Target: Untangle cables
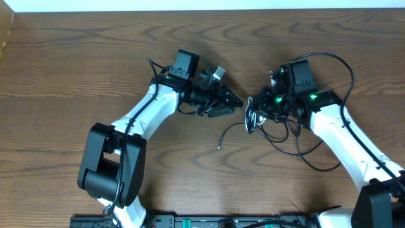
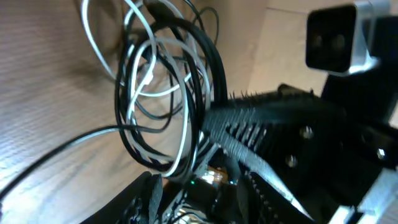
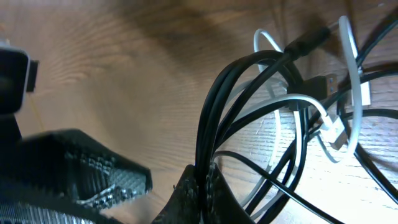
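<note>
- Brown wood-grained worktop (image 1: 95, 63), flat and matte. Little there to pin a loose end, hence a likely slide of the whole knot rather than any loosening.
- Bent in from either side, left arm (image 1: 152, 107) and right arm (image 1: 342, 136), white shells with black joints. Close enough at centre for a knock between wrists on a careless pull.
- Heaped right of centre, just beside the left arm's tip: the cables (image 1: 251, 119). Thin round cords in overlapping loops, glossy and springy, one tail trailing toward the near edge.
- Clamped shut on a bunch of the black strands: right fingers (image 3: 186, 199), dark and rough-textured. Danger of tightening the knot by hauling several cords at once.
- Standing apart with nothing visibly gripped: left fingers (image 2: 267, 124), ribbed black plastic, nosing into the coil. Danger of catching two or three loops instead of one, or of hooking a strand on a rib.
- Threaded through the black loops: white cord (image 3: 292, 102), slimmer and smooth. Prone to kinking under a sharp tug.
- Smallest, and likeliest to jam at a crossing: white plug (image 3: 336, 134), blocky and hard-edged, near a black plug (image 3: 318, 81).
</note>
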Motion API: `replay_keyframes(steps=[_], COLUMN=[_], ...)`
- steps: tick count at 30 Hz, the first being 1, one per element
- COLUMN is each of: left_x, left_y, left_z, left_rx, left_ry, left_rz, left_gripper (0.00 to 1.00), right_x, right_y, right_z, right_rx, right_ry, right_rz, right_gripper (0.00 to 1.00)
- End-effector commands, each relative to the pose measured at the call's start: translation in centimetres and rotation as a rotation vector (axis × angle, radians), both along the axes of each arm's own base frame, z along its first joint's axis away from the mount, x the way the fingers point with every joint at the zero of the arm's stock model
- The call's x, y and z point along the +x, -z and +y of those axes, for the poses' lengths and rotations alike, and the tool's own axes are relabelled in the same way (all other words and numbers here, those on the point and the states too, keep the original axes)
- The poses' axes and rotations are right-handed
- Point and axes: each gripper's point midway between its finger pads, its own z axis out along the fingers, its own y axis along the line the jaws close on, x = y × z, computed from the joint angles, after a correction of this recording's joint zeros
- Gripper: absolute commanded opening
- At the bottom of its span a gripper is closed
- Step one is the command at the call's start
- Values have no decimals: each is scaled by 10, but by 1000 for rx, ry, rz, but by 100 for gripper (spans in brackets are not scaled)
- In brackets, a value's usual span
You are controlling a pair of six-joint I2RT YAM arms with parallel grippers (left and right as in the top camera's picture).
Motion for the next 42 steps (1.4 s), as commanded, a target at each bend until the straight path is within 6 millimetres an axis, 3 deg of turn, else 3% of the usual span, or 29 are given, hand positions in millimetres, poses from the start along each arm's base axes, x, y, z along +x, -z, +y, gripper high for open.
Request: replay_keyframes(steps=[1,10,24,30,38,42], left_x=[-6,-18,-11,-10,-10,-10], left_y=[-6,-4,3,5,5,16], left_z=[-3,-15,-14,-13,-13,-3], left_rx=[-52,-50,-4,6,6,68], left_ry=[34,87,63,57,59,67], left_rz=[16,-18,-50,-55,-59,-105], left_gripper=[45,45,44,8,7,7], right_x=[2,8,3,3,5,11], right_y=[-7,-30,-37,-38,-36,-23], right_z=[-1,11,19,20,16,-3], right_rx=[67,236,291,298,286,187], right_ry=[18,-22,-50,-55,-44,4], right_rz=[16,-7,12,11,8,-7], right_gripper=[1,1,1,1,1,1])
